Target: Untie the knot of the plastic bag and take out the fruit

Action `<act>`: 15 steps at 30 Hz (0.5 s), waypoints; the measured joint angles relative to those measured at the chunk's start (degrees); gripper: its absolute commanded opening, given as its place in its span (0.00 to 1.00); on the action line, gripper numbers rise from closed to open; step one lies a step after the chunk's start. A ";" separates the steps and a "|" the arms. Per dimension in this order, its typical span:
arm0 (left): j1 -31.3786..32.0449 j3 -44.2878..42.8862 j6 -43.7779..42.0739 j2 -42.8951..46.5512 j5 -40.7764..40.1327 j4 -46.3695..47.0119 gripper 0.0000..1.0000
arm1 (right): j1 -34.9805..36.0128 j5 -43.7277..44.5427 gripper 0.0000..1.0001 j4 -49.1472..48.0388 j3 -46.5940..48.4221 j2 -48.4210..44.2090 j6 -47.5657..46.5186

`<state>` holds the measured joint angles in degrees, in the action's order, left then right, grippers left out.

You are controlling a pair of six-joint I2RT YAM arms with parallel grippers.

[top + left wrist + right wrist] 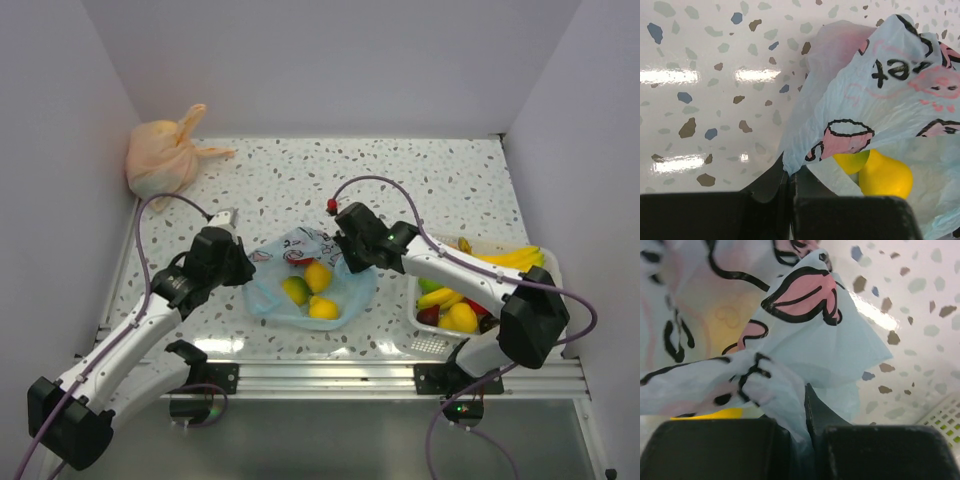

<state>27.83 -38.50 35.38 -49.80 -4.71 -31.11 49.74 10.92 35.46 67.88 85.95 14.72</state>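
Note:
The light blue plastic bag lies in the middle of the table with its mouth spread, and yellow and green fruit shows inside. My left gripper is shut on the bag's left edge, and my right gripper is shut on its right edge. In the left wrist view the left gripper pinches a corner of the printed bag, with a yellow fruit just behind it. In the right wrist view the right gripper holds a fold of the bag. The knot is out of view.
A tied peach-orange bag sits in the back left corner against the wall. A white basket with bananas and other fruit stands at the right, close to my right arm. White walls close off three sides.

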 measured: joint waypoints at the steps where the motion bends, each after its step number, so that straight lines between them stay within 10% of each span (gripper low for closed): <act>1: 0.00 0.00 0.00 0.31 0.02 -0.02 0.00 | -1.38 0.17 0.05 -0.90 -2.14 -0.57 0.74; 10: 0.00 0.00 -0.52 0.87 3.04 0.09 0.00 | -4.35 1.79 0.99 -2.05 -6.34 -3.67 3.89; 15: 0.00 -0.09 -0.63 0.61 3.50 -0.04 0.00 | -4.07 0.87 0.99 1.20 1.51 -8.37 3.02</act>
<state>27.83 -38.59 34.74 -49.19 -1.21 -31.16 45.67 11.79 36.67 69.38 77.58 17.74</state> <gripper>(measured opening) 0.029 0.986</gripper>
